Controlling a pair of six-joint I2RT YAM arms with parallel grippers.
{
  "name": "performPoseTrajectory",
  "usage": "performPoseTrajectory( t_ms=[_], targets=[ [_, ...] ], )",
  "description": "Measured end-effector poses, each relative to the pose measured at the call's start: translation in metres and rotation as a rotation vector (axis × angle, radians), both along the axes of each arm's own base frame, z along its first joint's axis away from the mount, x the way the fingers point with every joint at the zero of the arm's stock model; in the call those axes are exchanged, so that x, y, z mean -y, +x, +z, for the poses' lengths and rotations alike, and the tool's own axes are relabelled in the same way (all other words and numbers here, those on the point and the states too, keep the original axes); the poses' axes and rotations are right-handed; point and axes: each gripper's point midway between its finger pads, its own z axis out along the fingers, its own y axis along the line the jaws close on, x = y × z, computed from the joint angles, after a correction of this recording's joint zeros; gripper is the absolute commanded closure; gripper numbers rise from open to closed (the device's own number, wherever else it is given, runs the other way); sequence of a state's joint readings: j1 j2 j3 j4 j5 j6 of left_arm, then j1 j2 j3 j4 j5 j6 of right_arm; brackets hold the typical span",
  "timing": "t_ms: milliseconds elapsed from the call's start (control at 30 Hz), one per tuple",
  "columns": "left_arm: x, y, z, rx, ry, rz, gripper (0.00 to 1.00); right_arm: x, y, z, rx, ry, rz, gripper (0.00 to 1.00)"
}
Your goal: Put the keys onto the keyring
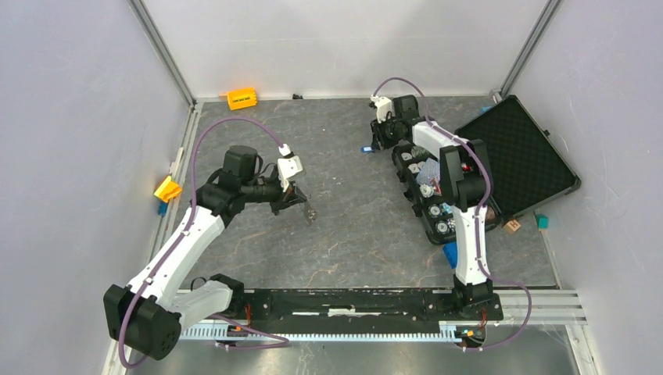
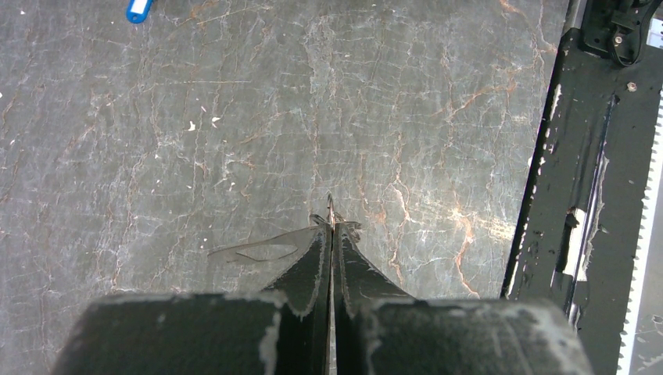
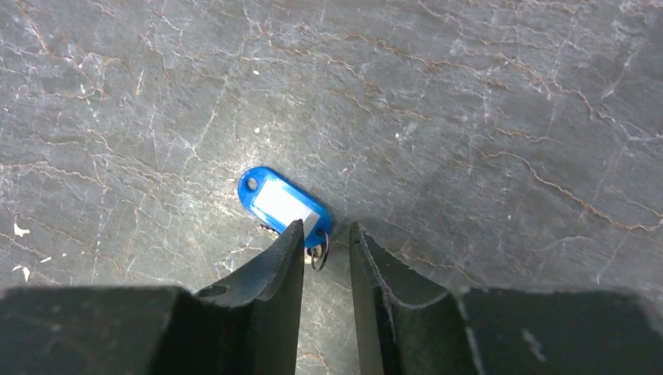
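**One key to pinch, keyring held ready**

Flat on the table (image 3: 485, 109), at its far side right of centre, lies the blue tag (image 3: 281, 205). Its small wire loop (image 3: 319, 255) points toward your right gripper (image 3: 326, 232). Only part of the key blade shows, as it sits mostly under the tag. The right jaws stand a narrow gap apart, straddling that loop and gripping nothing.

To pick well, I judge you should come straight down so the tips bracket the tag's near end. The thin loop would likely slip or spin if you gripped it instead. Shut slowly and check that the tag rises with you. Leave the loop clear of the fingers, since that is what must thread on.

Well apart, near table centre, your left gripper (image 2: 331, 228) is closed tight on the keyring (image 2: 331, 208). You see the keyring edge-on as a sliver above the tips, seemingly off the surface, with its shadow to one side. Hold that hand steady, and turn the keyring's opening toward the tag before the two meet.
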State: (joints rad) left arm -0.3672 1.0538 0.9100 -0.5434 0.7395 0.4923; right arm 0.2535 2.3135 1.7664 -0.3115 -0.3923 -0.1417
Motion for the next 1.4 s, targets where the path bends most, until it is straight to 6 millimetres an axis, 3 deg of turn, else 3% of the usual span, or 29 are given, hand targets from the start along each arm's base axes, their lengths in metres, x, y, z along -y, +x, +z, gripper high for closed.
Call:
performPoseTrajectory(
  t_ms=[267, 533, 833, 1100, 1267, 1400],
  targets=[
    [0.0, 0.0, 0.0, 0.0, -0.001, -0.001, 0.98, 0.002, -0.006, 0.0, -0.014, 0.0, -0.005, 0.64],
    [0.001, -0.001, 0.001, 0.001, -0.003, -0.004, 0.98, 0.003, -0.009, 0.001, -0.019, -0.002, -0.005, 0.7],
    [0.001, -0.001, 0.001, 0.001, -0.004, -0.004, 0.98, 0.003, -0.011, 0.002, -0.021, -0.001, -0.005, 0.82],
    [0.001, -0.001, 0.001, 0.001, -0.004, -0.005, 0.98, 0.001, -0.013, 0.01, -0.018, 0.009, 0.002, 1.0],
    [0.001, -0.001, 0.001, 0.001, -0.004, -0.004, 0.98, -0.003, -0.017, 0.021, -0.014, 0.035, 0.021, 1.0],
    [0.001, -0.001, 0.001, 0.001, -0.004, -0.005, 0.98, -0.007, -0.031, 0.026, -0.022, 0.057, 0.053, 1.0]
  ],
)
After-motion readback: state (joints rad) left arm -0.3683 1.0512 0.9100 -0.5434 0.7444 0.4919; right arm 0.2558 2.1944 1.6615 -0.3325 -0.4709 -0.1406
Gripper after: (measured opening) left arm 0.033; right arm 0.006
